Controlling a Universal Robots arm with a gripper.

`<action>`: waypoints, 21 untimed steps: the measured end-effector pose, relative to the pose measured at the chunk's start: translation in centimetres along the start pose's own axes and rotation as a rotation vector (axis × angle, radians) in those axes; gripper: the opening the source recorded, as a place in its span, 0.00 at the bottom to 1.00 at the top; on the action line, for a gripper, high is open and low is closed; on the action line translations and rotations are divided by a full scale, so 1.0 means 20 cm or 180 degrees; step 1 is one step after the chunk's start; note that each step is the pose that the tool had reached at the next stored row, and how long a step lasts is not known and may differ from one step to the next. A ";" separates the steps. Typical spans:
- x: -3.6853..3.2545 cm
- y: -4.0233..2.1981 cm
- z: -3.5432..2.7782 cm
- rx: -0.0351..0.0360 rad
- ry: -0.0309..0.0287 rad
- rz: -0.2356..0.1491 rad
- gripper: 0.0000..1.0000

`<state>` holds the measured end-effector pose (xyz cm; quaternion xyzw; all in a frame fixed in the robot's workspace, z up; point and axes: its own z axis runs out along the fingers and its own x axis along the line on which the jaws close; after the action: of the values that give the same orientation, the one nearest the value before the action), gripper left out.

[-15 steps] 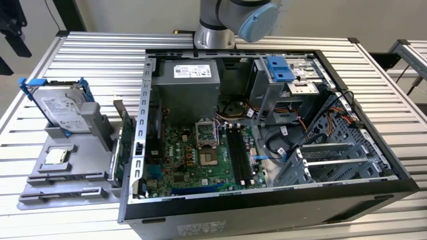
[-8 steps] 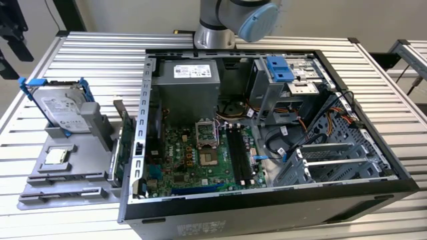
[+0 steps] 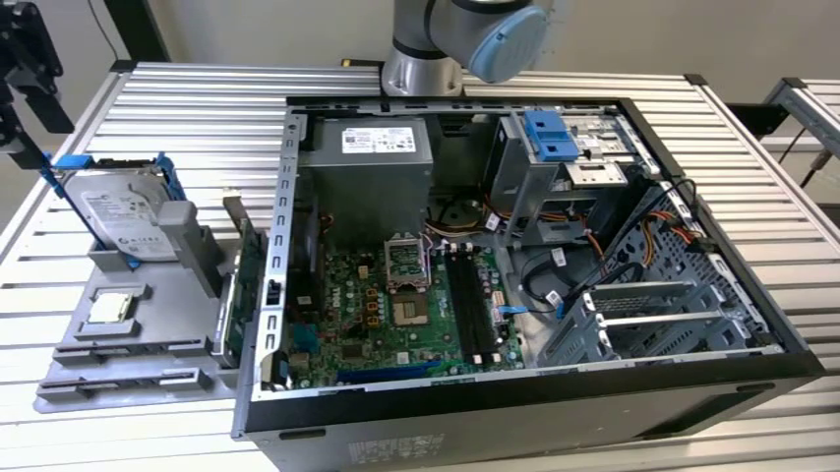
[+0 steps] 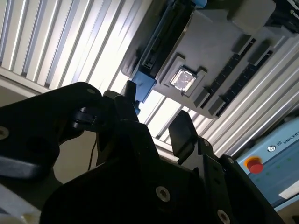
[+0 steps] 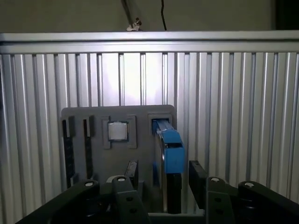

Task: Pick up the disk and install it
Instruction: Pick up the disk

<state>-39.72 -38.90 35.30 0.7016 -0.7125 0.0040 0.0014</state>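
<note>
Hovering with jaws spread, empty, near the disk [image 3: 125, 211], which stands on edge in a grey holder [image 3: 132, 344] on the slatted counter [image 3: 197, 108].
In the first wrist view the disk's blue bracket [image 5: 172, 149] lines up with the gap between the two black fingers [image 5: 196, 177], and they touch nothing. A small square CPU chip [image 3: 112, 307] lies flat in a recess of the holder, just beside the disk. To the exterior view's right of the holder sits the open computer case [image 3: 525, 393], its blue-fronted drive cage [image 3: 552, 138] close to the arm's base [image 3: 423, 69].
</note>
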 end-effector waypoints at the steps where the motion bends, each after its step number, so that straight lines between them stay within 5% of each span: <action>1: 0.000 0.000 0.010 0.0000 0.0000 -0.0007 1.00; 21: -0.036 -0.002 0.191 0.0001 0.0000 -0.0105 1.00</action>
<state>-39.66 -38.21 31.47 0.7133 -0.7009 0.0040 0.0013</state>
